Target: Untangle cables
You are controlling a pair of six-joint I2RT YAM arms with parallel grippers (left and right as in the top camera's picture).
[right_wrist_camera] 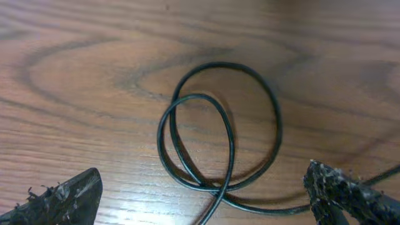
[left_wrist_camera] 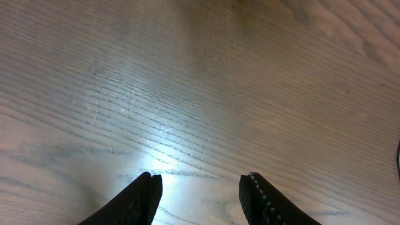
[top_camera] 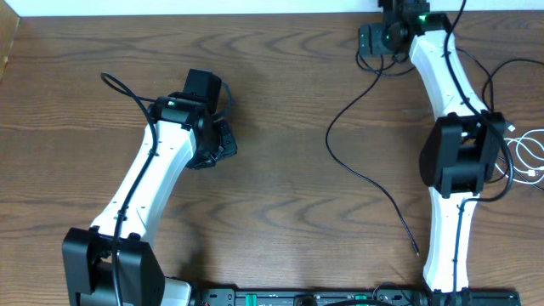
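The black cable starts at the far edge of the wooden table, swings out in a wide bow and then runs diagonally back to its small plug end near the front edge. On my right wrist camera its far end lies flat on the wood in two overlapping loops, the smaller inside the larger, and a tail runs off past the lower right of the picture. The right gripper hangs directly over those loops with its fingers spread wide, one on each side of the coil. They hold nothing, and I cannot tell whether they touch the cord. The white cable lies in loose curls right beside the black cable where it runs on past the right arm, and the arm partly hides it. On the other side of the black cable and well clear of it, the left gripper points down at bare wood. Its fingers are parted with nothing between them.
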